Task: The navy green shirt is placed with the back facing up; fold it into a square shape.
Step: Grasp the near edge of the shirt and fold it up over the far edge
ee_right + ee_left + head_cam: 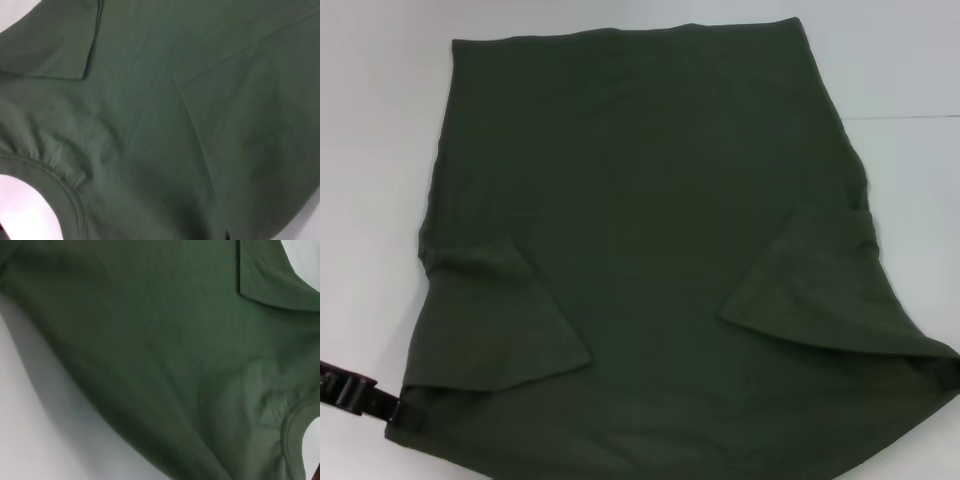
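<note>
Risk lies at both near corners: the navy green shirt (650,250) sprawls plain-side up on the white table (370,130), sleeves folded inward. The left gripper (405,412) and right gripper (945,372) seem clenched on its shoulders; uneven lifting would skew the fold.

The navy green shirt (660,250) lies spread on the white surface, plain side up, both short sleeves folded inward onto the body. Its near corners are lifted. The ribbed collar shows in both wrist views.
</note>
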Controlling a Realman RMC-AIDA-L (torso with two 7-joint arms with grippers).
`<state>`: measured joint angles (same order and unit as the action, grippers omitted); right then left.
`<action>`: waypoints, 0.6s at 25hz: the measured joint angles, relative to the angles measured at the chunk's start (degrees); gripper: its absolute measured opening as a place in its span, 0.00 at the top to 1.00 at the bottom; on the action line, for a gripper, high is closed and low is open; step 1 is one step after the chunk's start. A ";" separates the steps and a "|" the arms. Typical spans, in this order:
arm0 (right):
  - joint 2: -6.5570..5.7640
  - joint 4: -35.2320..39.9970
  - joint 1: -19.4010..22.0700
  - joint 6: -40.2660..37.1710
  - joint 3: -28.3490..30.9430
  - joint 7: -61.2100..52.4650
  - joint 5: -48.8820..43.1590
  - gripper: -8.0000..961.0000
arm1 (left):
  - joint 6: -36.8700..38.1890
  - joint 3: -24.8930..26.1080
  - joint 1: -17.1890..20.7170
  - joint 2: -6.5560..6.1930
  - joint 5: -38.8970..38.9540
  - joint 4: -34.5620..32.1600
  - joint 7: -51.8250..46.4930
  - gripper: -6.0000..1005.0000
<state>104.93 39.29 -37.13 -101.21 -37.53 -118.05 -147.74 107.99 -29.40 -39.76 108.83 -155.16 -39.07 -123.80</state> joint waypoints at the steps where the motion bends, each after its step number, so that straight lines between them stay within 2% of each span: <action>1: 0.00 0.00 0.01 0.19 0.41 0.27 0.01 0.89 | -0.12 -0.01 -0.11 0.01 0.01 0.02 0.08 0.96; 5: 0.24 -0.01 -0.51 1.20 4.07 1.69 0.10 0.88 | -1.79 1.10 -0.68 -0.12 0.73 -0.01 -0.09 0.96; 8: 0.46 -0.69 -1.08 4.75 6.72 2.13 1.58 0.88 | -3.98 3.46 -1.29 -0.38 1.83 -0.06 -0.74 0.96; 11: 0.56 -0.93 -1.19 6.52 7.12 1.85 2.98 0.88 | -6.20 6.35 -2.15 -0.90 3.21 0.22 -2.14 0.96; 15: 0.59 -1.31 -1.25 9.84 7.93 0.30 6.41 0.88 | -9.22 7.25 -2.56 -1.20 6.15 0.23 -5.22 0.96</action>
<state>105.52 37.98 -38.37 -91.37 -29.59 -117.75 -141.34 98.77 -22.15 -42.32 107.63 -149.01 -38.85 -129.03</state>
